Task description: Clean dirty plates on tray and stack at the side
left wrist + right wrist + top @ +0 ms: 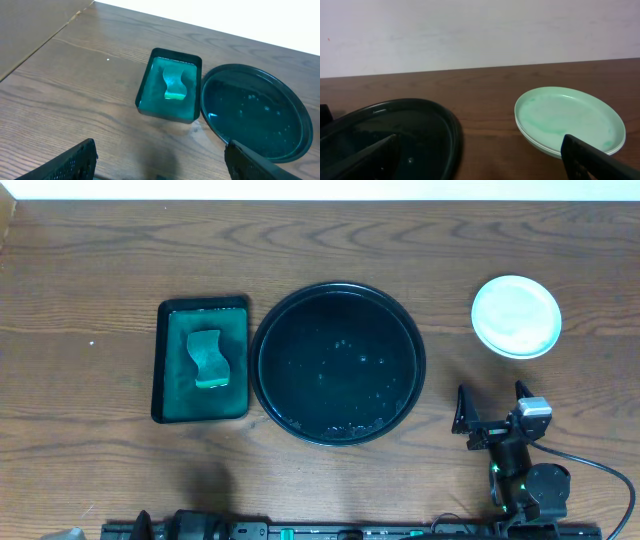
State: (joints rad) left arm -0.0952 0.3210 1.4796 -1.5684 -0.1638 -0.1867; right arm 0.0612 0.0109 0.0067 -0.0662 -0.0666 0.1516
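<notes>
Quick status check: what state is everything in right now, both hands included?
tray: no plates on it, droplets scattered on its surface.
plates: stacked on the table to the tray's right, faint green tint on the top one.
green tray: holds the sponge.
sponge: lying flat, nothing gripping it.
left hand: open, empty.
right hand: open, empty, short of the plates.

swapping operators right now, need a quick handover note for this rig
Left gripper: open, empty, facing the green tray.
Right gripper: open, empty, on the near side of the plates.
Plates: stacked on the table, right of the tray.
Tray: no plates, only droplets.
Sponge: in the green tray.
Left: probably nothing, though the top plate looks faintly smeared, so check it.
</notes>
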